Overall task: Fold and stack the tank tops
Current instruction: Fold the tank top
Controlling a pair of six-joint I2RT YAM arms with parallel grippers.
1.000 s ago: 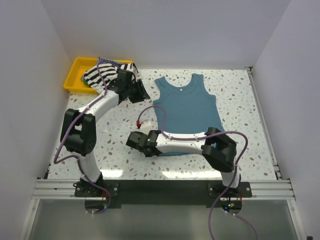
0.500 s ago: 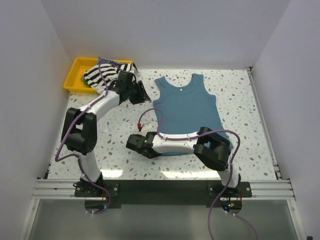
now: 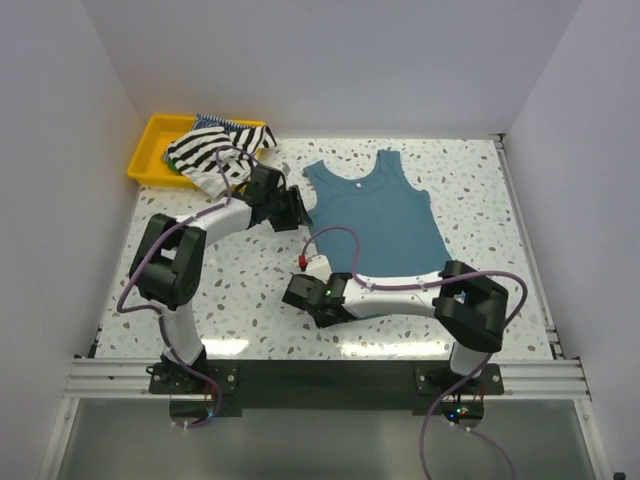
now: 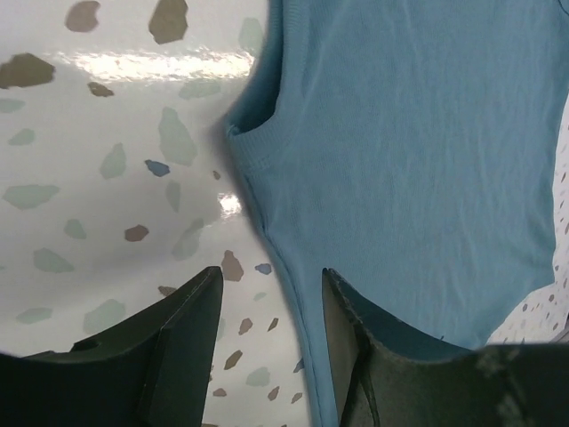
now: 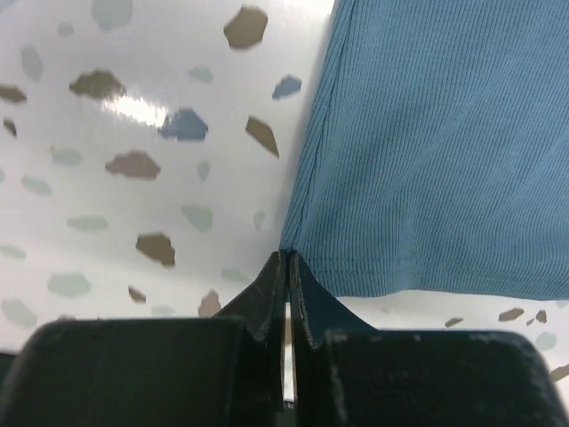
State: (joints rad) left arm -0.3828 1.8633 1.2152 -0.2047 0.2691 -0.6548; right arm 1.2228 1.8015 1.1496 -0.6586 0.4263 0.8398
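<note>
Fingers (image 5: pixel 267 294) of right gripper (image 5: pixel 286 260): newly pressed shut, a moment ago apart; hem corner of teal tank top (image 5: pixel 427 160) pinched at their tips | left gripper (image 4: pixel 269 283): newly arrived, jaws wide, empty; top's side edge runs between them, armhole just ahead | meaning: one corner secured; first fold likely awaits left closure.

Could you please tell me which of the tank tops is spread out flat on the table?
The plain teal-blue tank top; the black-and-white striped one is bunched up over the yellow tray.
</note>
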